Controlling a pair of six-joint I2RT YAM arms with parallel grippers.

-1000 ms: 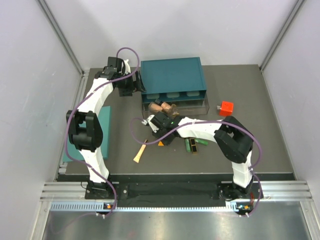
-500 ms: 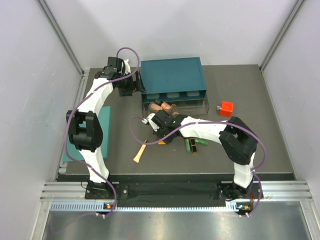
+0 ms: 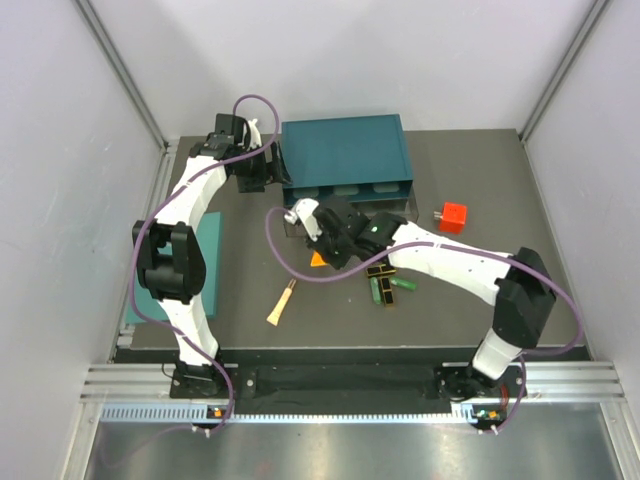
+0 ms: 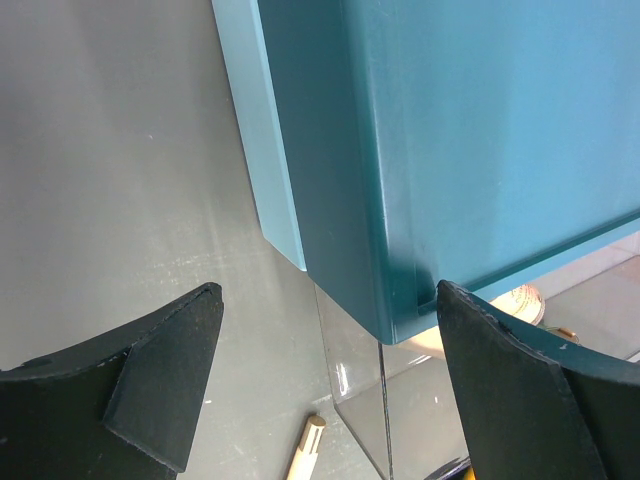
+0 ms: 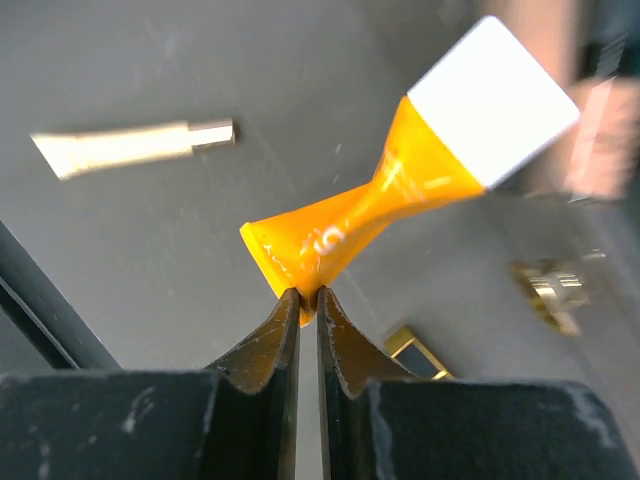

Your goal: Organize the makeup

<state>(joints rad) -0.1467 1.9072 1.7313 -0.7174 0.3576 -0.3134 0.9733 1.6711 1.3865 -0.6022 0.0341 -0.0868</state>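
Orange crimp is pinched between the tips of the right gripper (image 5: 308, 295), which has closed down narrow on the very tail of the orange-white tube (image 5: 400, 200). The tube is off the table (image 3: 520, 300), white cap hanging away from the jaws. I judge this hold marginal, so I would carry slowly and without wrist swing toward the clear drawer (image 3: 395, 212) at 1 o'clock of the gripper. I would enter cap first and release only once the tube is over the tray. The left gripper (image 4: 330, 340) stands wide, straddling the near corner of the teal organiser (image 3: 345, 150) and holding nothing. Compared with one second ago, the right arm has stretched out and its gripper has moved toward 12 o'clock with the tube, jaws tightened. The left arm has not moved, and the cream slim tube (image 3: 281, 305) remains at 7 o'clock.
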